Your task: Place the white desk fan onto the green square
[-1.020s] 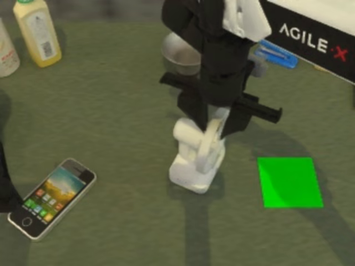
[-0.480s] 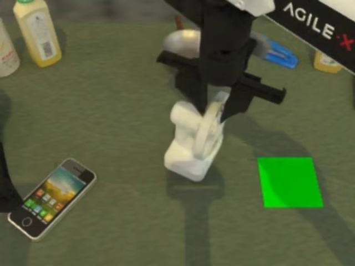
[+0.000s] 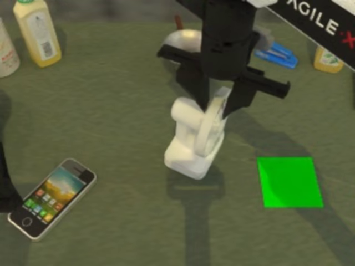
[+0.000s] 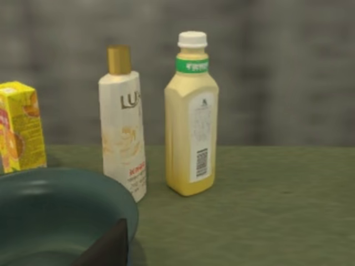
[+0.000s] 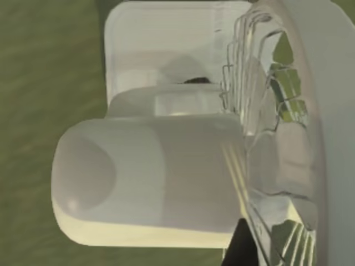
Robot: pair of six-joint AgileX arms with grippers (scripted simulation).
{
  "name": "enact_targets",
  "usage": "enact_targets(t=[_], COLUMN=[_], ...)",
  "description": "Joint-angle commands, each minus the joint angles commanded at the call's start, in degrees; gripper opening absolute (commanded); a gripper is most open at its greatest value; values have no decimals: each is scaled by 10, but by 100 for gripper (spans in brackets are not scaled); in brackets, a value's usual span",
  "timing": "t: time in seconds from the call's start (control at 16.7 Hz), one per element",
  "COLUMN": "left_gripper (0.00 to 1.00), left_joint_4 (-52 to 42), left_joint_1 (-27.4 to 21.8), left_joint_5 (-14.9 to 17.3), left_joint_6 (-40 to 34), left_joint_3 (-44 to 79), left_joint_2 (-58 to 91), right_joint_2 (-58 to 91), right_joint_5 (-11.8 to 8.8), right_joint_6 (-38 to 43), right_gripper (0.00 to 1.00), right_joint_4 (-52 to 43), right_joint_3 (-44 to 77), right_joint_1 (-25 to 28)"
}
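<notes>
The white desk fan [image 3: 194, 138] hangs just above the table near the middle, its shadow lying apart beneath it. My right gripper [image 3: 213, 108] is shut on the fan's round grilled head from above. In the right wrist view the fan [image 5: 166, 172] fills the picture, motor housing and square base showing, with one dark fingertip [image 5: 241, 249] against the grille. The green square [image 3: 289, 182] lies flat and bare to the right of the fan. My left gripper [image 3: 3, 188] stays parked at the left edge, one finger [image 4: 108, 246] showing well off to the side.
A smartphone [image 3: 52, 197] lies front left. A yellow bottle [image 3: 36, 33] and a white bottle [image 3: 5, 52] stand back left. Behind the fan are a metal bowl [image 3: 180, 44], a blue tool [image 3: 277, 54] and a small yellow bottle [image 3: 327, 60]. A teal bowl [image 4: 55, 210] sits by the left gripper.
My right gripper has risen with the fan, whose base has come off the table and shifted slightly left and back. The left arm has not moved.
</notes>
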Motion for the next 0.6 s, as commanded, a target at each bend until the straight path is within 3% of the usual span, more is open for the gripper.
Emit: enact_targets(t=[0.24, 0.6], left_gripper=[100, 100], left_joint_4=[0, 0], left_joint_1=[0, 0], left_joint_5=[0, 0], left_joint_6=[0, 0], left_joint_3=[0, 0], left_joint_2=[0, 0], right_joint_2=[-32, -150], right_joint_5=[0, 2], right_joint_6=[64, 291], right_gripper=[0, 0], right_joint_4=[11, 59], right_joint_3=[-53, -225], right_joint_1=[-16, -72])
